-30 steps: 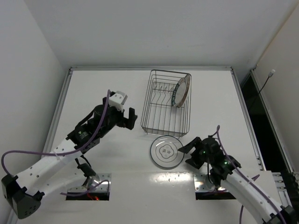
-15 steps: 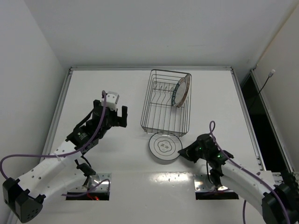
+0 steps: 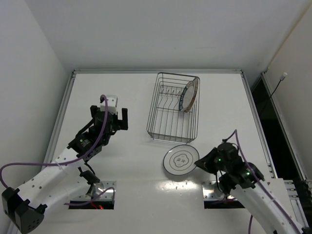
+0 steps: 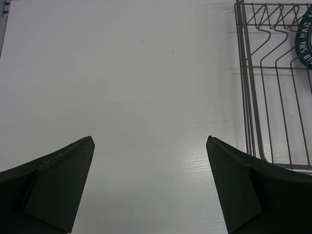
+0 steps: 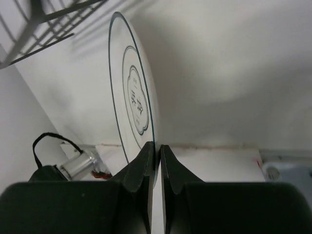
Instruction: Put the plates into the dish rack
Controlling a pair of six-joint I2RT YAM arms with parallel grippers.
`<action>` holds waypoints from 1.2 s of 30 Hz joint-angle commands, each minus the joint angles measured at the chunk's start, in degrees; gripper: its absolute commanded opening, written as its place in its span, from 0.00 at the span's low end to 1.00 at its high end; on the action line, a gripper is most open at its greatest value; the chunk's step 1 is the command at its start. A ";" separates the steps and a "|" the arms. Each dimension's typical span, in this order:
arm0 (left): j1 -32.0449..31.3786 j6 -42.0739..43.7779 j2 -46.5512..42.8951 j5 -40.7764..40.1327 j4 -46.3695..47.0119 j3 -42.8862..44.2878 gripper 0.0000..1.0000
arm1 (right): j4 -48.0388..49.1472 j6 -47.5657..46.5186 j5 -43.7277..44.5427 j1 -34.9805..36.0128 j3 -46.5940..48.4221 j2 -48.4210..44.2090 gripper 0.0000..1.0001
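My right gripper (image 3: 201,161) is shut on the near-right rim of the pale grey, dark-rimmed plate (image 3: 179,160), in front of the dish rack (image 3: 155,105). In the right wrist view the fingers pinch the plate (image 5: 130,90) edge-on at the gripper (image 5: 157,146). Whether the plate's far edge rests on the table I cannot tell. A second, patterned plate (image 3: 189,95) stands on edge in the rack's far right part. My left gripper (image 3: 122,119) hangs open and empty over bare table left of the rack; its wrist view shows the gripper (image 4: 150,141), the rack's wires (image 4: 263,97) and a sliver of patterned plate (image 4: 306,34).
The white table (image 3: 122,151) has a raised rim along its back and sides. Both arm bases and their mounting plates (image 3: 92,192) sit at the near edge. A purple cable loops beside each arm.
My right gripper has shut on the grey plate's rim and drawn it right and toward the near edge. The left arm has pulled back to the left, away from the rack.
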 commanded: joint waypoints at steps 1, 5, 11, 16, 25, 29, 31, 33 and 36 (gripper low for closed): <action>0.48 -1.33 -1.01 -3.58 0.03 1.29 1.00 | -14.69 -4.50 3.50 0.41 13.36 -1.45 0.00; 0.48 -1.94 0.03 -6.29 -1.11 1.90 1.00 | -20.68 -10.65 10.70 0.41 28.41 4.95 0.00; 0.48 -2.47 0.04 -7.36 -1.11 1.91 1.00 | -20.25 -25.68 27.49 0.41 52.76 24.55 0.00; 0.48 -2.47 0.04 -7.36 -1.11 1.91 1.00 | -16.46 -36.58 37.95 0.41 74.91 44.05 0.00; 0.48 -3.00 0.57 -7.97 -1.73 2.43 1.00 | -9.89 -45.99 48.95 -0.21 93.92 71.32 0.00; 0.48 -3.00 0.57 -7.97 -1.21 2.43 1.00 | -8.55 -48.80 51.50 -0.21 97.87 77.91 0.00; 0.48 -3.00 0.57 -7.97 -1.20 2.43 1.00 | -8.55 -49.95 53.08 -0.21 100.86 81.26 0.00; 0.48 -3.00 1.09 -7.97 -1.20 2.43 1.00 | -8.55 -49.95 53.61 -0.21 102.09 82.06 0.00; 0.48 -2.47 1.09 -7.97 -1.20 2.43 1.00 | -7.94 -50.57 53.61 -0.21 101.32 82.76 0.00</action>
